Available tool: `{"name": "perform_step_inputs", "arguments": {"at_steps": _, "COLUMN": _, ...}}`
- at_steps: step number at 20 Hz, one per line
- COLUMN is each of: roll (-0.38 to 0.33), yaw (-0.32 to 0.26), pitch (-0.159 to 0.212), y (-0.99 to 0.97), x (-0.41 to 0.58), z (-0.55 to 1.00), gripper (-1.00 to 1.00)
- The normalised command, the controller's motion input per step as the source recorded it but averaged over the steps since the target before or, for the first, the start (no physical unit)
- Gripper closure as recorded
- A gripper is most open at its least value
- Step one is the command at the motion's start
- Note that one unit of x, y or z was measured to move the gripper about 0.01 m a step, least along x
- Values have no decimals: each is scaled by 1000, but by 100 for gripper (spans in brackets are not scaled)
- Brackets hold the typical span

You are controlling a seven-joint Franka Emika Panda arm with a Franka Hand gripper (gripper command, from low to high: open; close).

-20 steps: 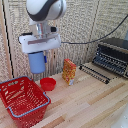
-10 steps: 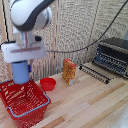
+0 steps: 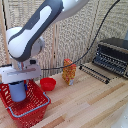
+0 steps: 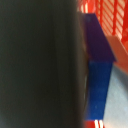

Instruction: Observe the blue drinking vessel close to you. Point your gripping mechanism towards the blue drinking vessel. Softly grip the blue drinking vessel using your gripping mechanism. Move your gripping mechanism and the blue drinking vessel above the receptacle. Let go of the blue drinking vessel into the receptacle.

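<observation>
The blue drinking vessel (image 3: pixel 17 93) hangs upright under the white end piece of my gripping mechanism (image 3: pixel 18 85), which is shut on it. The cup sits low over the receptacle (image 3: pixel 31 111), a red lattice basket at the exterior view's lower left, with its lower part down between the basket walls. In the wrist view, a dark-blue part of the cup (image 4: pixel 98 60) shows in front of red basket lattice (image 4: pixel 109 12). A dark blurred mass fills the rest of that view.
A small red bowl (image 3: pixel 48 83) stands just beside the basket on the wooden table (image 3: pixel 90 107). An orange-yellow packet (image 3: pixel 69 71) stands to the right of it. A toaster oven (image 3: pixel 113 55) with its door down sits at the exterior view's right. A black cable runs along the back wall.
The arm has swung toward the exterior view's left and lowered. The cup, held throughout, went from above the bowl's side to low over the basket.
</observation>
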Motion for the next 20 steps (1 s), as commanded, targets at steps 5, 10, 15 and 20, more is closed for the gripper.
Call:
{"name": "perform_step_inputs", "arguments": {"at_steps": 5, "roll": -31, "yaw": 70, "pitch": -15, "y": 206, "x": 191, "z": -182, "gripper": -100}}
{"name": "perform_step_inputs", "arguments": {"at_steps": 10, "roll": -6, "yaw": 2, "pitch": -36, "y": 35, "x": 40, "z": -17, "gripper": -100}}
{"name": "perform_step_inputs", "arguments": {"at_steps": 15, "roll": -30, "yaw": 1, "pitch": 20, "y": 0, "x": 126, "z": 303, "gripper": -100}}
{"name": "perform_step_inputs", "arguments": {"at_steps": 20, "roll": -8, "yaw": -53, "pitch": 46, "y": 0, "x": 109, "z": 691, "gripper": -100}}
